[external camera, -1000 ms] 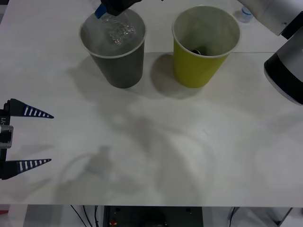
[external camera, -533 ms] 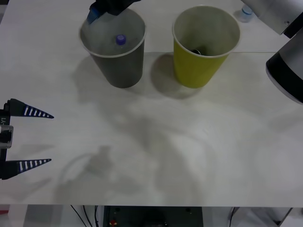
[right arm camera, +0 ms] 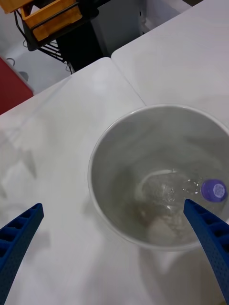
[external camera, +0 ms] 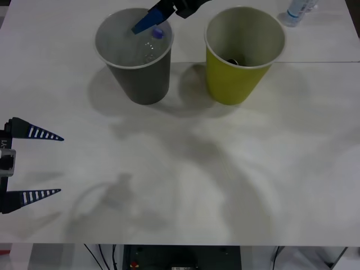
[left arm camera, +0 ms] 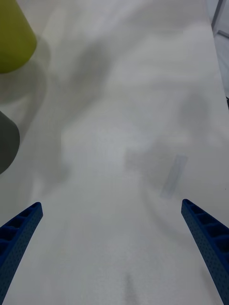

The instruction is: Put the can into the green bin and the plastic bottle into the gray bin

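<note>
Front view first: your bottle (external camera: 151, 48) is down inside the gray bin (external camera: 135, 79), purple cap up near the rim on the side toward the green bin (external camera: 239, 79). That's where the task wants it, so I'd call that half done. There's something dark at the bottom of the green bin, probably the can, but I can't say for sure. Your right gripper (external camera: 147, 21) hangs over the gray bin's far rim with nothing in it. The left gripper (external camera: 34, 164) sits parked wide open, well off from the gray bin at the table's left side, out of the way since this job only needs one arm.

Versus a second ago: back then the bottle was up at the gray bin's mouth under the gripper. Now it's settled lower, and the right arm has swung off toward the green bin side.

Right wrist view: fingers (right arm camera: 210, 238) spread wide, straddling the gray bin (right arm camera: 102, 190), holding nothing. The bottle (right arm camera: 191, 188) lies tilted inside against the wall.

Left wrist view: fingers (left arm camera: 19, 228) wide open over bare table (left arm camera: 124, 143), gray bin (left arm camera: 5, 143) and green bin (left arm camera: 14, 43) just peeking in at one edge.
</note>
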`<act>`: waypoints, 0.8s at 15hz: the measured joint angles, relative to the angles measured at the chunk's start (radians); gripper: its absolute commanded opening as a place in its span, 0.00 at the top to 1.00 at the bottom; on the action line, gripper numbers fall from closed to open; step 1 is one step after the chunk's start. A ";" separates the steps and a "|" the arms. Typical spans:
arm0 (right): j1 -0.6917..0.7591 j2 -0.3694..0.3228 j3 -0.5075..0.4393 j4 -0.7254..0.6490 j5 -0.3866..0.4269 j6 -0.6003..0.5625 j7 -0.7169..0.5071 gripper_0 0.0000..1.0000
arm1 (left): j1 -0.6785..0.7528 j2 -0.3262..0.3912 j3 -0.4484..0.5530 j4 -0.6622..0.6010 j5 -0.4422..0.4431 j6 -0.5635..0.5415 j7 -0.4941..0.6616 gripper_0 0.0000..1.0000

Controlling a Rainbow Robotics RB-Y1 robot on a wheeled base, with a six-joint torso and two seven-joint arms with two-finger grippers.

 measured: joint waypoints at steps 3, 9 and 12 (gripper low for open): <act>0.117 -0.117 -0.076 -0.206 -0.016 -0.045 0.002 0.00 | 0.000 0.000 0.000 0.000 0.000 0.000 0.000 0.00; 0.474 -0.334 -0.268 -0.622 -0.042 -0.049 0.050 0.00 | 0.000 0.000 0.000 0.000 0.000 0.000 0.000 0.00; 0.673 -0.392 -0.398 -0.760 -0.071 -0.062 0.146 0.00 | 0.000 0.000 0.000 0.000 0.000 0.000 0.000 0.00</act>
